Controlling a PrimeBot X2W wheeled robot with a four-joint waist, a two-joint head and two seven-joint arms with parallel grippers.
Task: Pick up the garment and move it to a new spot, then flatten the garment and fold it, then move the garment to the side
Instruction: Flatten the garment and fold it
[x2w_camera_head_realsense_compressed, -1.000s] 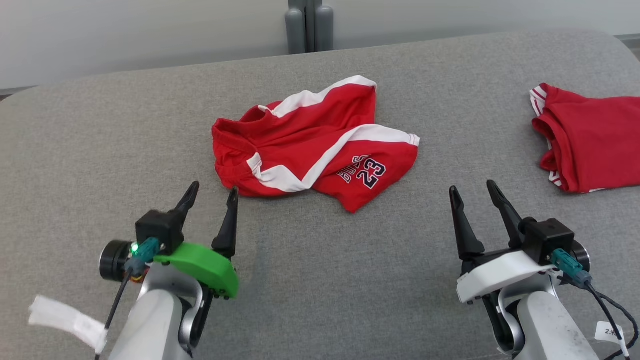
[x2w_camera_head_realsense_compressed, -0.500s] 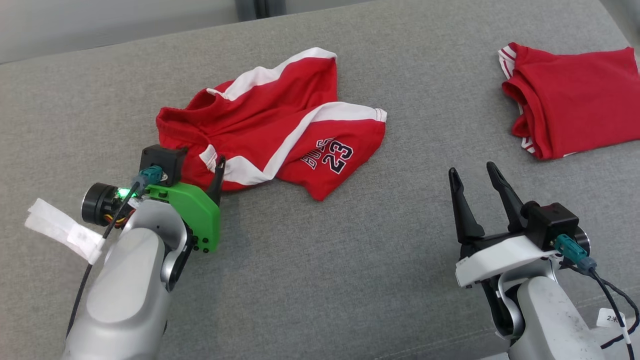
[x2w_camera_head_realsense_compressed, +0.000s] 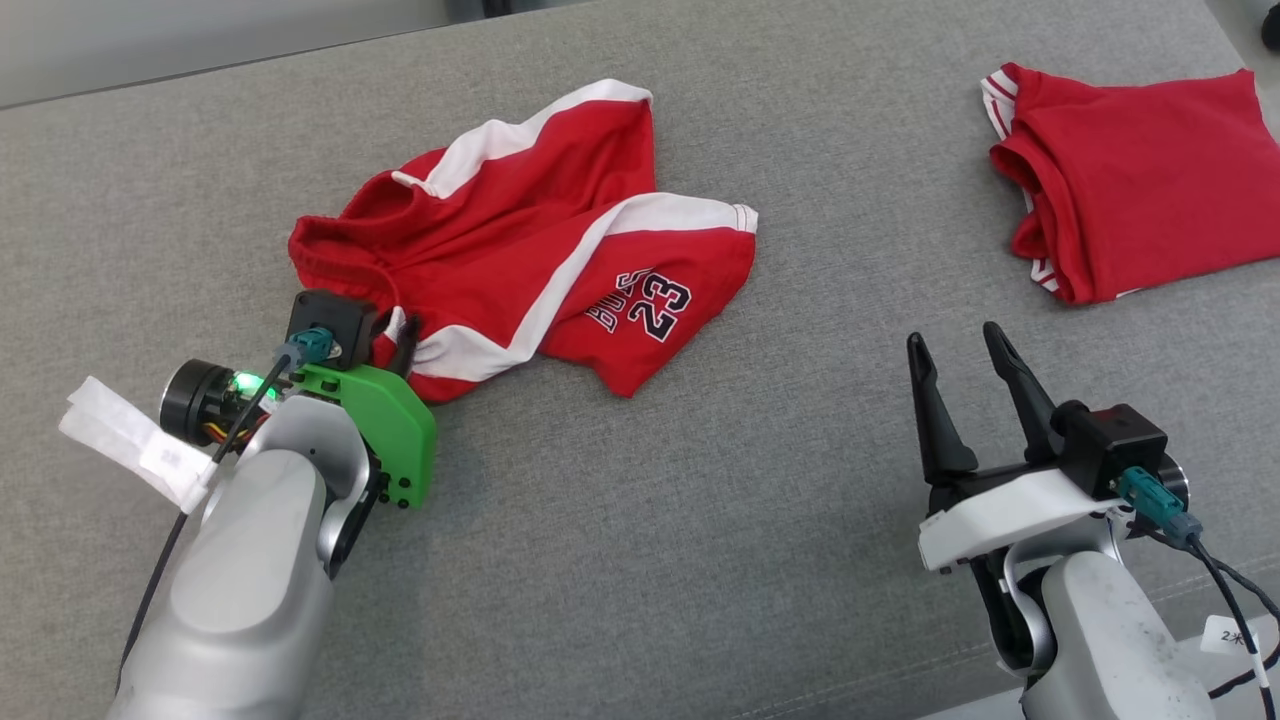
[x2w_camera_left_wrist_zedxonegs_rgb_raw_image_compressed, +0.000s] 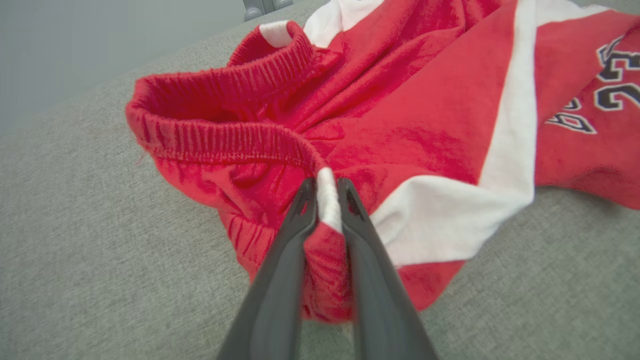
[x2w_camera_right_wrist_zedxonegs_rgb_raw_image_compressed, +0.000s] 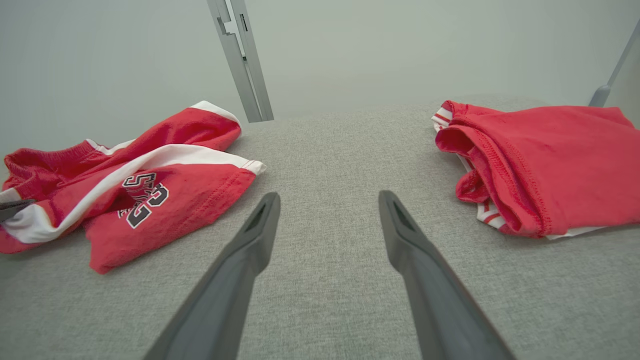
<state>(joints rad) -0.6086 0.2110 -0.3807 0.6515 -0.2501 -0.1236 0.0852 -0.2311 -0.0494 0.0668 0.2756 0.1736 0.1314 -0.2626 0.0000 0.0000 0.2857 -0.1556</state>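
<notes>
The garment (x2w_camera_head_realsense_compressed: 520, 240) is a crumpled pair of red shorts with white stripes and a "23" print, lying at the middle left of the grey surface. My left gripper (x2w_camera_head_realsense_compressed: 395, 335) is at its near left edge. In the left wrist view the left gripper (x2w_camera_left_wrist_zedxonegs_rgb_raw_image_compressed: 327, 182) is shut on a fold of the garment (x2w_camera_left_wrist_zedxonegs_rgb_raw_image_compressed: 425, 100) where the ribbed waistband meets a white stripe. My right gripper (x2w_camera_head_realsense_compressed: 954, 335) stands open at the lower right, well clear of the garment. From the right wrist, the right gripper (x2w_camera_right_wrist_zedxonegs_rgb_raw_image_compressed: 329, 195) holds nothing, and the garment (x2w_camera_right_wrist_zedxonegs_rgb_raw_image_compressed: 150, 170) lies to its left.
A second red garment (x2w_camera_head_realsense_compressed: 1140, 180), folded, lies at the far right, also seen from the right wrist (x2w_camera_right_wrist_zedxonegs_rgb_raw_image_compressed: 545, 160). The grey padded surface (x2w_camera_head_realsense_compressed: 700, 520) stretches bare between the two pieces. A grey post (x2w_camera_right_wrist_zedxonegs_rgb_raw_image_compressed: 245, 60) stands behind the surface.
My left arm reached forward to the garment's near left edge and its fingers closed on the waistband fold. The head camera tilted down. The right gripper stayed open in place.
</notes>
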